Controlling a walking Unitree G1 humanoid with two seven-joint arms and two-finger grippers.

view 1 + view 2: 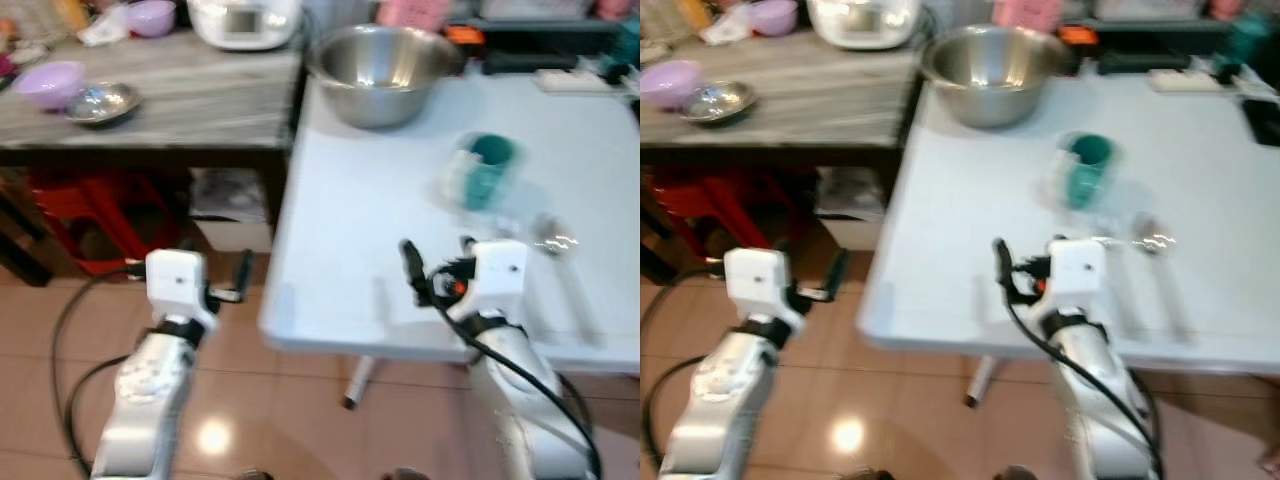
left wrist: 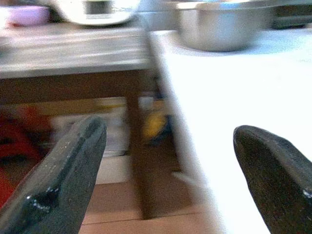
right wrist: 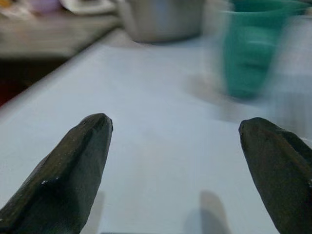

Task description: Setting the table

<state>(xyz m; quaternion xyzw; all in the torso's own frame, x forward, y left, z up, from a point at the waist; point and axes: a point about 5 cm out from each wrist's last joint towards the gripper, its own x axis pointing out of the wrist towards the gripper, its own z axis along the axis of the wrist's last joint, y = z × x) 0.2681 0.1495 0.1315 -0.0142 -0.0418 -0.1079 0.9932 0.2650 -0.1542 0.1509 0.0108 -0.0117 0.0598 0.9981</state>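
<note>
Both of the robot's claws spread and empty at the near edge of a white table point(image 1: 330, 200).

The right gripper point(image 1: 437, 258) hovers just over the tabletop's near edge, fingers apart, bare surface ahead of it up to a blurred green cup point(image 1: 485, 170) standing mid-table. A spoon point(image 1: 560, 255) lies to the cup's right, towards the near edge. A large steel bowl point(image 1: 385, 72) sits at the far left corner. The left gripper point(image 2: 165, 165), fingers wide, hangs over tiled floor point(image 1: 300, 400) just beyond the table's left edge, facing the gap beside a wooden counter point(image 1: 180, 100) that carries a purple bowl point(image 1: 48, 82) and a small metal dish point(image 1: 100, 102).
</note>
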